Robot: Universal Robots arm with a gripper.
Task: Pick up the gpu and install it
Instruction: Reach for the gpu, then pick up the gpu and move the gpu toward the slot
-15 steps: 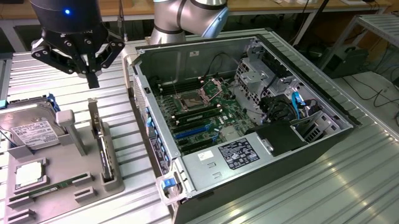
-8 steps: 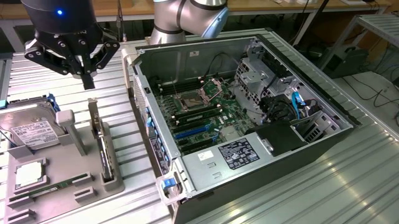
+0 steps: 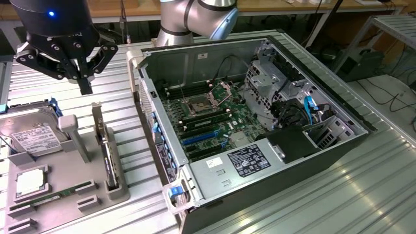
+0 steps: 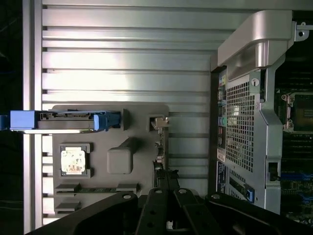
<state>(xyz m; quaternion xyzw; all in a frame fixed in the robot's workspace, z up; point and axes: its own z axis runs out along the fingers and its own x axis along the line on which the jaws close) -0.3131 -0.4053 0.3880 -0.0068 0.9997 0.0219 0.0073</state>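
Grey holder point(image 3: 68, 168) carries the gpu point(image 3: 103, 141) upright along its edge beside the computer case point(image 3: 188, 63). The gripper point(image 3: 85, 88) hovers near the card, fingers pressed together. A clean grasp likely needs the jaws squared across its thin top edge.

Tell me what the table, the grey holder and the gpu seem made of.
The table looks like bare metal, likely aluminium: it is ribbed, with bright reflections. The grey holder is probably matte plastic: uniform grey, no glare, rounded moulded posts. The gpu stands on edge, so little shows: a thin dark board, material unclear.
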